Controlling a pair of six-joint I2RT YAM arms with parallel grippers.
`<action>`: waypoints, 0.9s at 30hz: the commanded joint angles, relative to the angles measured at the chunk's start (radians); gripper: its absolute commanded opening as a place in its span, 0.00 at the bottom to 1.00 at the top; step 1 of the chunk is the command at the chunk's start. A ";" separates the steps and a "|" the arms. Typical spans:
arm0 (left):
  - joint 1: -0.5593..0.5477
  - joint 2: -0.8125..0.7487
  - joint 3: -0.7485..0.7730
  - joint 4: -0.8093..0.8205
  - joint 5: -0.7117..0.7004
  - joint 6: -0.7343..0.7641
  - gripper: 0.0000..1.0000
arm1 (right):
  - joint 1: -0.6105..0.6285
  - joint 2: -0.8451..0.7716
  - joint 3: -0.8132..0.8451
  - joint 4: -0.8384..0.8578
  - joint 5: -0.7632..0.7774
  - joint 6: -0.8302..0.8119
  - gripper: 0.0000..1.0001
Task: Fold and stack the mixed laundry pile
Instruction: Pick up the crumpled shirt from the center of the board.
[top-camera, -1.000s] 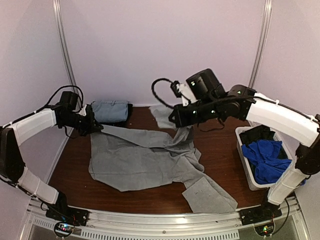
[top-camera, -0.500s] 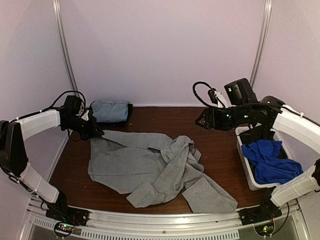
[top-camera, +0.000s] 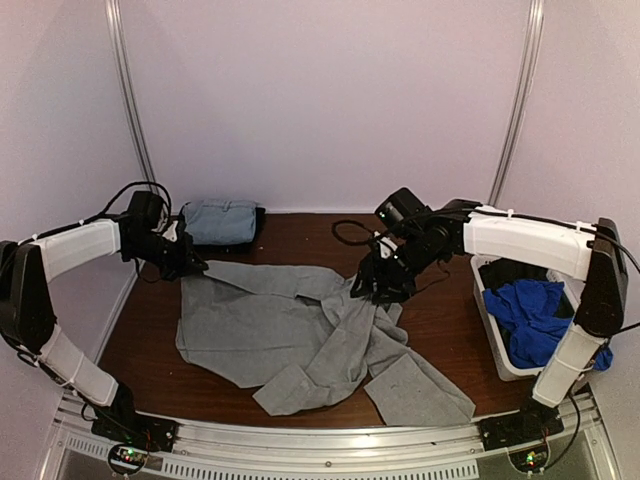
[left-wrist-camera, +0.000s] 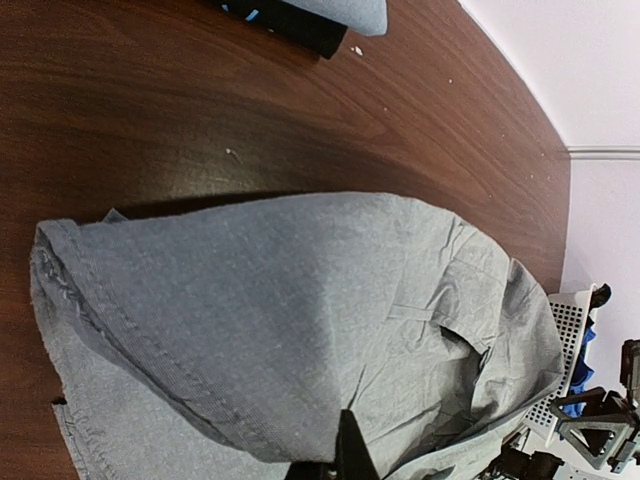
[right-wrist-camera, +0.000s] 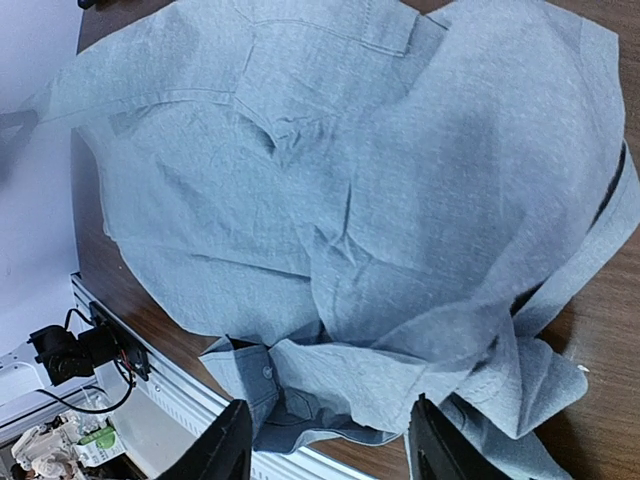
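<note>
The light grey shirt (top-camera: 270, 320) lies crumpled across the brown table, with a grey shirt sleeve (top-camera: 420, 390) running to the front right. My left gripper (top-camera: 190, 265) is shut on the shirt's far-left edge. In the left wrist view the left gripper's closed finger tips show in front of the shirt. My right gripper (top-camera: 372, 285) hangs open just above the heap's middle. The right wrist view shows the right gripper (right-wrist-camera: 325, 450) with its fingers (right-wrist-camera: 228, 445) spread over the shirt (right-wrist-camera: 400, 180) and a buttoned cuff (right-wrist-camera: 255, 375), holding nothing.
A white bin (top-camera: 490, 320) at the right edge holds a royal-blue piece (top-camera: 535, 315) and a dark piece (top-camera: 515, 270). A folded blue-grey garment on a dark one (top-camera: 220, 222) sits at the back left. The metal rail (top-camera: 330, 445) runs along the near edge.
My right gripper let go of the raised grey cloth, which dropped into a heap. It swung off to the right, then came back down over the heap. The left gripper barely moved.
</note>
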 joint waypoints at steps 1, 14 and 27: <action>0.009 -0.020 0.002 0.030 -0.007 0.010 0.00 | 0.025 0.075 0.142 -0.115 0.065 0.037 0.57; 0.009 -0.066 -0.014 0.010 -0.057 0.004 0.00 | 0.048 0.253 0.286 -0.408 0.358 -0.108 0.48; 0.006 -0.066 -0.016 0.008 -0.051 0.025 0.00 | -0.049 -0.058 -0.010 -0.363 0.413 -0.198 0.36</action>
